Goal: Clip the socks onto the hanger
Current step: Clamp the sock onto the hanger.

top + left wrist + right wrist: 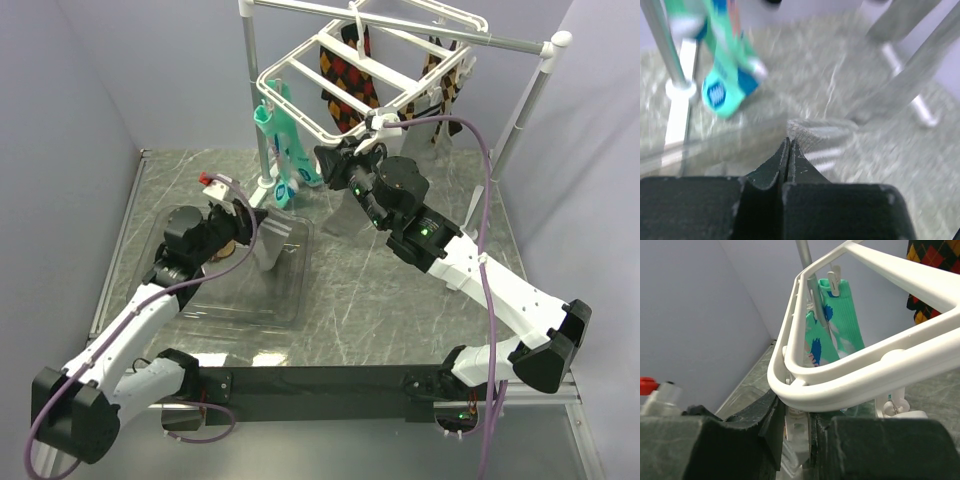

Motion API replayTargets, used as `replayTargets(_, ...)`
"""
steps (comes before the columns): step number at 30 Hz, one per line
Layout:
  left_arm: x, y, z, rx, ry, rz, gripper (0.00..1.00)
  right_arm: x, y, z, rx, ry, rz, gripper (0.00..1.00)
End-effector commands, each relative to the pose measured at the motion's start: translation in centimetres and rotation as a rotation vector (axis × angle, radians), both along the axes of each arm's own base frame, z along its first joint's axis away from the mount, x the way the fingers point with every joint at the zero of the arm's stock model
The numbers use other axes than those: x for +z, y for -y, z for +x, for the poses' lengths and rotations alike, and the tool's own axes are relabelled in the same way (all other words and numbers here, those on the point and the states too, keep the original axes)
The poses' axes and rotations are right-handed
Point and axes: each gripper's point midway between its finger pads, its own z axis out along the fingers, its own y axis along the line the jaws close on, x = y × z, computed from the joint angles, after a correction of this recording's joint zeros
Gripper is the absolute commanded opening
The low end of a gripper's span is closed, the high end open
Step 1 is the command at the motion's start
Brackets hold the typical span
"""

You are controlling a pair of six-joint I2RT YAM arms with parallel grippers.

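The white hanger [300, 62] hangs from the rail at the back. Its near corner [850, 377] fills the right wrist view. My right gripper [342, 162] [802, 440] is raised under that corner, shut on a small white clip [801, 432] dangling from the frame. A grey sock [346, 215] hangs just below it. My left gripper [252, 212] [788, 142] is shut, pinching the cuff edge of another grey sock [268, 252] whose white stripes [827, 142] show just beyond the fingertips. This sock hangs over the clear tray.
A clear plastic tray [230, 295] lies on the marble table at the left. Teal patterned socks [285, 150] [840, 325] and dark argyle socks [345, 80] hang on the hanger. The rail stand's white poles [525, 110] rise at the back.
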Motion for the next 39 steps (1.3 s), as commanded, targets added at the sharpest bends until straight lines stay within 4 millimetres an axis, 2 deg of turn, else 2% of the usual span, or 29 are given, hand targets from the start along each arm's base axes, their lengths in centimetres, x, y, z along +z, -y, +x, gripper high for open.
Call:
replayTargets(1, 7.5, 1.0, -0.8, -0.036, 0.162, -0.147, 0.01, 0.5, -0.6, -0.1, 0.029, -0.012, 0.009, 0.00)
replayTargets(6, 11.2, 2.9, -3.0, -0.182, 0.267, -0.192, 0.00, 1.6, -1.0, -0.4, 0.061, 0.036, 0.019, 0.00)
replayTargets(18, 16.4, 6.1, -3.7, -0.396, 0.405, -0.260, 0.01, 2.6, -1.1, -1.0, 0.111, 0.076, 0.048, 0.00)
replayTargets(27, 18.6, 6.8, -4.0, -0.438, 0.446, -0.279, 0.01, 2.7, -0.9, -1.2, 0.111, 0.080, 0.049, 0.00)
replayTargets(39, 19.4, 7.0, -3.2, -0.435, 0.482, -0.256, 0.01, 2.9, -0.5, -1.7, 0.115, 0.093, 0.071, 0.00)
